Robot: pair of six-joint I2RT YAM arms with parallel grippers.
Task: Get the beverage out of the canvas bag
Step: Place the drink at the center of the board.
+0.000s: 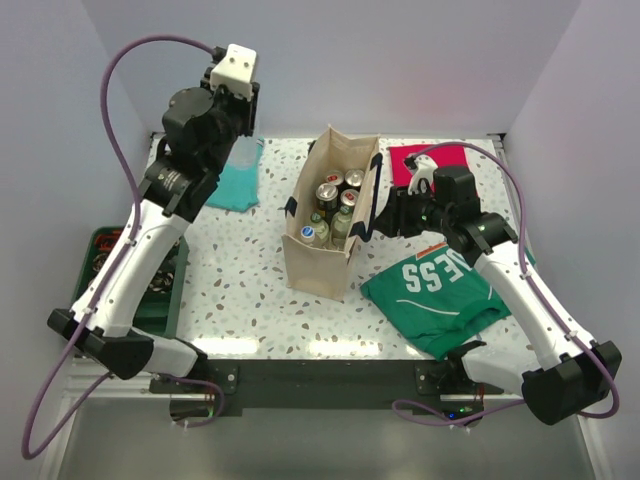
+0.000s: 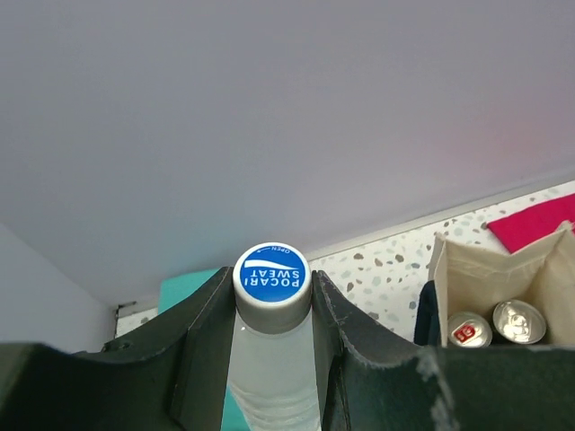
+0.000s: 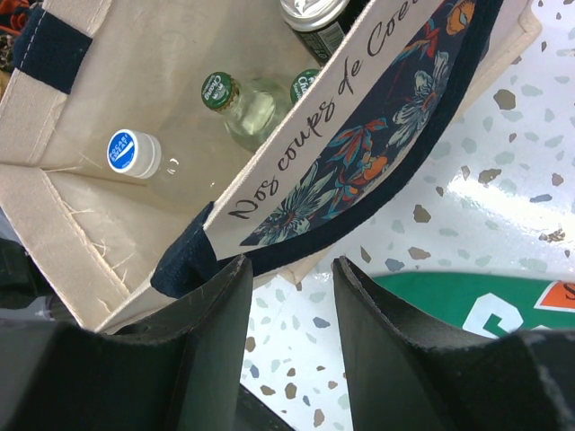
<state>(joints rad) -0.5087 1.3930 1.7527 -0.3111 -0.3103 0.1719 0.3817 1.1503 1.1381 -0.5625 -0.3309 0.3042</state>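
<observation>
My left gripper [image 2: 271,289] is shut on the neck of a clear beverage bottle [image 2: 269,359] with a blue Pocari Sweat cap [image 2: 271,274]. It hangs above the back left of the table, left of the canvas bag [image 1: 322,262], and in the top view the left gripper [image 1: 240,140] is over the teal cloth. The beige bag [image 3: 108,81] stands upright with several cans and bottles [image 1: 335,205] inside. My right gripper [image 3: 287,265] is open at the bag's right side, its left finger next to the navy strap [image 3: 175,265]. Only tabletop shows between its fingers.
A teal cloth [image 1: 236,185] lies back left, a red cloth [image 1: 440,158] back right, and a green jersey [image 1: 440,290] at front right. A green crate [image 1: 150,290] sits on the table's left edge. White walls close in the back and sides.
</observation>
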